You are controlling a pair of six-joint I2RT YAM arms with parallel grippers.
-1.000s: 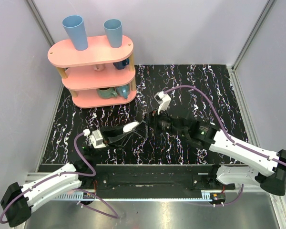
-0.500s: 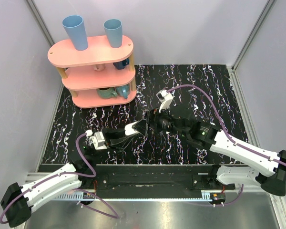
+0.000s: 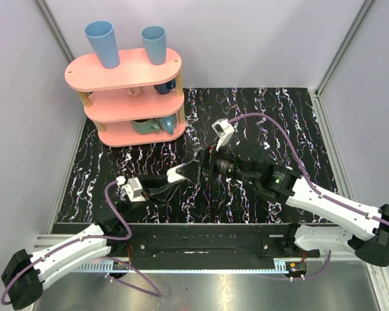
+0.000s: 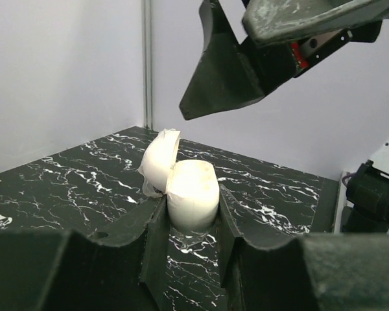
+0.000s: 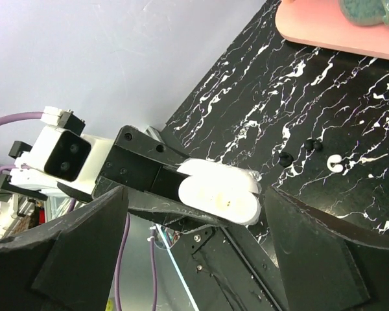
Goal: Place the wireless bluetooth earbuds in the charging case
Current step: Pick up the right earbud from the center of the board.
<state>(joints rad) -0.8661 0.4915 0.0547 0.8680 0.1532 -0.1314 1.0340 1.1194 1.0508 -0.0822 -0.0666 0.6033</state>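
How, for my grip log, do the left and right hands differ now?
The left hand is shut on the charging case; the right hand is open and holds nothing. The left hand sits lower; the right hand hovers just above the case. Both have black fingers and point toward each other.

The case (image 4: 191, 191) is glossy white, with a few small dark dots. The table (image 3: 292, 116) is black with thin white streaks, like marble. The shelf (image 3: 123, 74) is pink with yellowish posts. The two cups (image 3: 102, 44) on its top are light blue, and the mugs (image 3: 146, 125) on its lower levels are teal and dark blue. The walls (image 3: 246, 39) are pale lilac grey. The left arm (image 3: 71, 253) and the right arm (image 3: 330, 201) are white with black joints, and their cables (image 3: 272, 126) are purple. The left gripper (image 4: 192, 223) and the right gripper (image 3: 194, 170) are black.
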